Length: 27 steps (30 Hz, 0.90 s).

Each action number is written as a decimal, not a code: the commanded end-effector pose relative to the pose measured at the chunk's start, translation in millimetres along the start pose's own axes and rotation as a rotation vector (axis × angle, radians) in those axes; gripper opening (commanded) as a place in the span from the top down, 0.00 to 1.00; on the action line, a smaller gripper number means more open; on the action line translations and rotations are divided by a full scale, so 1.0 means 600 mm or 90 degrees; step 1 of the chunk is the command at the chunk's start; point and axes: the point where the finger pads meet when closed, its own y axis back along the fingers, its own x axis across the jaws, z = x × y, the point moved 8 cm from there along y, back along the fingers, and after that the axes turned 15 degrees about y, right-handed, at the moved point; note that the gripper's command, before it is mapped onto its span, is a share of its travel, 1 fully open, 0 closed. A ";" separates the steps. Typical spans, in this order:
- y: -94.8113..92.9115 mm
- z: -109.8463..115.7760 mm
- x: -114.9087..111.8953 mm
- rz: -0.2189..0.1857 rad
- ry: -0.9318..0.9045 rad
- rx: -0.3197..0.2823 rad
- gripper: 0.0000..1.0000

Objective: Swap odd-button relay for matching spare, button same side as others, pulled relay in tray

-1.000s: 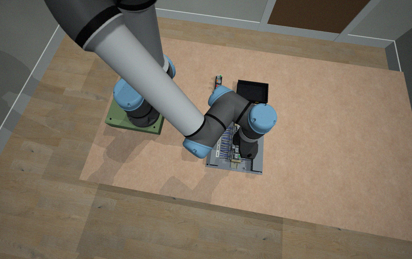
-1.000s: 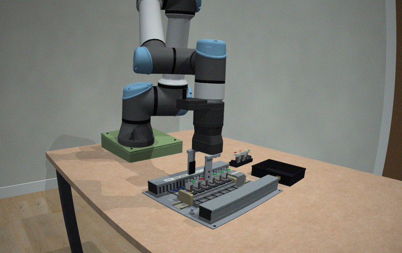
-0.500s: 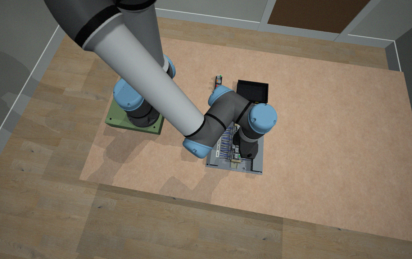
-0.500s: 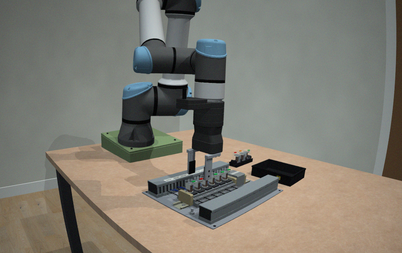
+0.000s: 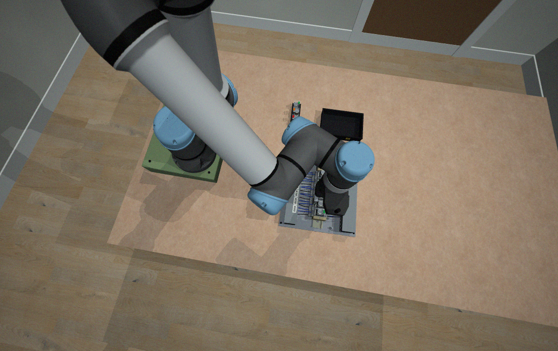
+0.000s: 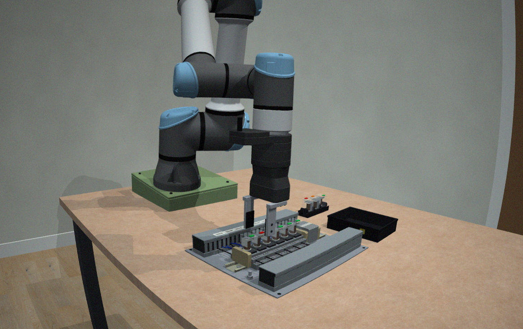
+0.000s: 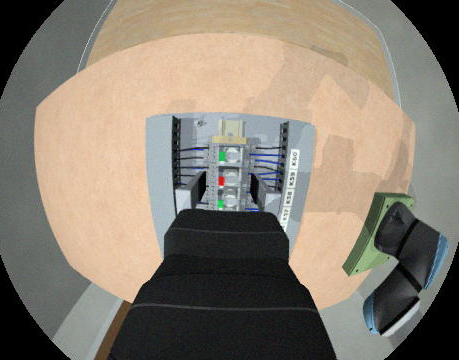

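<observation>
My gripper is open and empty. Its fingers stand on either side of the relay row, near the relay with the red button and its green-button neighbour. The fingertips look close to the height of the relay tops; the exact gap is unclear. The red-button relay is second from the row's end, after an end relay with a green button. The other visible row buttons are green. The spare holder carries upright spares with red, orange and green buttons. The tray looks empty.
Grey wire ducts run along both sides of the row on the panel plate. Terminal blocks stand at the row's far end, a beige end stop at the near end. Blue wires lie beside the sockets. The arm hides part of the panel from above.
</observation>
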 end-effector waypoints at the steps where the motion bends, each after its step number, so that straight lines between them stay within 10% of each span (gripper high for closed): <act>1: -0.005 0.000 0.000 -0.001 0.000 0.000 0.00; 27: -0.018 0.000 0.000 -0.001 0.000 0.000 0.00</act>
